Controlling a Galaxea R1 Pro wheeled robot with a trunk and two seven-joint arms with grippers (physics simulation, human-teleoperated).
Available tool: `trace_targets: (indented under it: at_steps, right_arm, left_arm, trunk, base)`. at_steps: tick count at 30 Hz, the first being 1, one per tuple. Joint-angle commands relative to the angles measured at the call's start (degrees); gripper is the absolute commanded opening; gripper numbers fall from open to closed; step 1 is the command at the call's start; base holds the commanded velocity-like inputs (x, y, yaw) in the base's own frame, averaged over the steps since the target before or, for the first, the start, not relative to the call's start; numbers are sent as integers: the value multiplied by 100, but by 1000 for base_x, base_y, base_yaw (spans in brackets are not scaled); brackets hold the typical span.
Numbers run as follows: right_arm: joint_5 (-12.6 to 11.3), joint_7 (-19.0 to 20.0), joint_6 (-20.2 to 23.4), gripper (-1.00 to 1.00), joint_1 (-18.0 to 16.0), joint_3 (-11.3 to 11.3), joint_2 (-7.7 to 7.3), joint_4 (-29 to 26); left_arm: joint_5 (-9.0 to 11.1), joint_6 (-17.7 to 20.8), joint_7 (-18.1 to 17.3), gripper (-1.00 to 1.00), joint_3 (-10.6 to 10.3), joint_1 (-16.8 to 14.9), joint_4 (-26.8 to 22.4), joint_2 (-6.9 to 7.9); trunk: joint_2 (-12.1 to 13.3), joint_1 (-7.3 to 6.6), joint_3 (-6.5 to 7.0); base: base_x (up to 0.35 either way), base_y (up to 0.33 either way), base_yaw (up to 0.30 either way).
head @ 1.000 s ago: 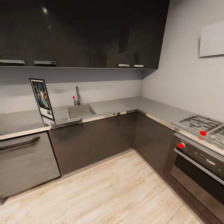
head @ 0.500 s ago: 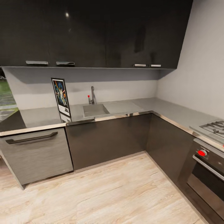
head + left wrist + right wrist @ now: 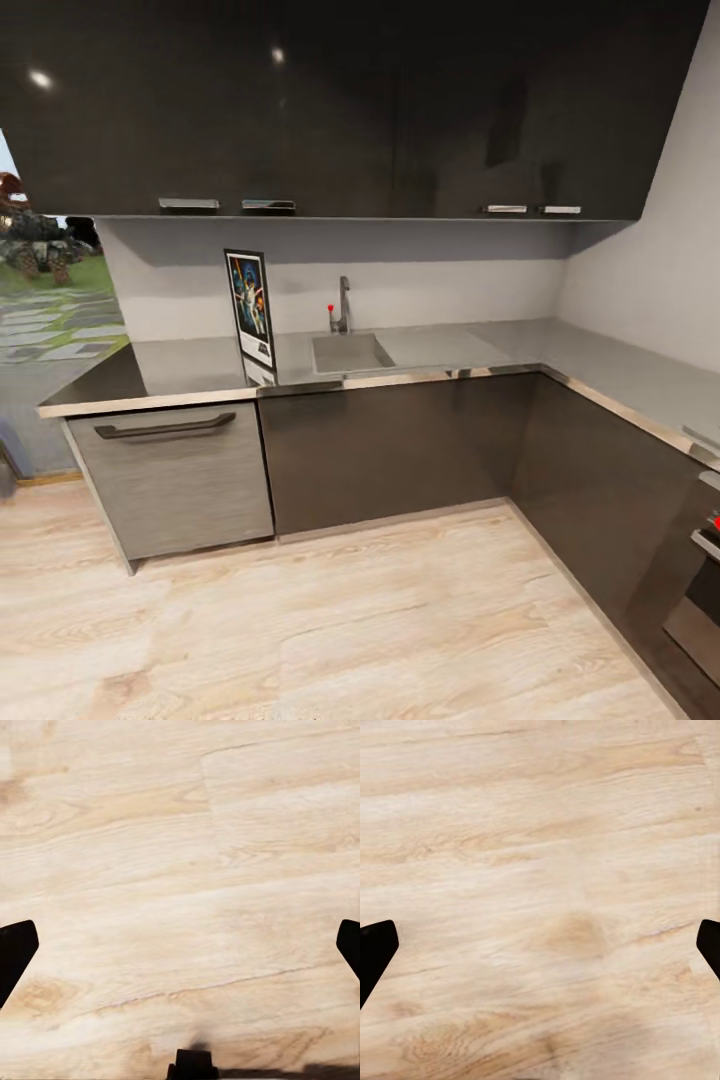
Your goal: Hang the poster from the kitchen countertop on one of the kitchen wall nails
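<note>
Both arms hang low over the pale wood floor. The left gripper has its fingertips at opposite frame edges, jaws spread wide and holding nothing; the right gripper is in the same condition. Judged step: approach, with the pick not yet begun. The next move calls for driving the base across the open floor to the cabinet front, then raising an arm to counter height. Beyond the floor stands a grey drawer unit beside dark base cabinets. On top lies the kitchen countertop, an L-shaped slab. The poster stands upright on it near the back wall, just beside the sunken sink and tap. Overhead wall cabinets limit lifting clearance. No wall nail can be made out on the pale walls.
</note>
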Motion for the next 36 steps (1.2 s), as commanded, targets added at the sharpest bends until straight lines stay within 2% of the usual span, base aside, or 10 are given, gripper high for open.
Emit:
trace_targets:
  at_steps: [1,10,36]
  right_arm:
    - [7,-4,-17,100,-3,4,-1,3]
    - [7,-4,-17,100,-3,4,-1,3]
    - [7,-4,-17,100,-3,4,-1,6]
  left_arm:
    - [0,-11,-2,100,44,2,-6,-1]
    - [0,-14,-15,100,112,2,-6,-1]
    - [0,-14,-16,100,116,2,-6,-1]
  trunk:
    - [-3,0,-5]
    - [-3,0,-5]
    - [-3,0,-5]
  base:
    - [0,0,282]
    - [0,0,282]
    - [0,0,282]
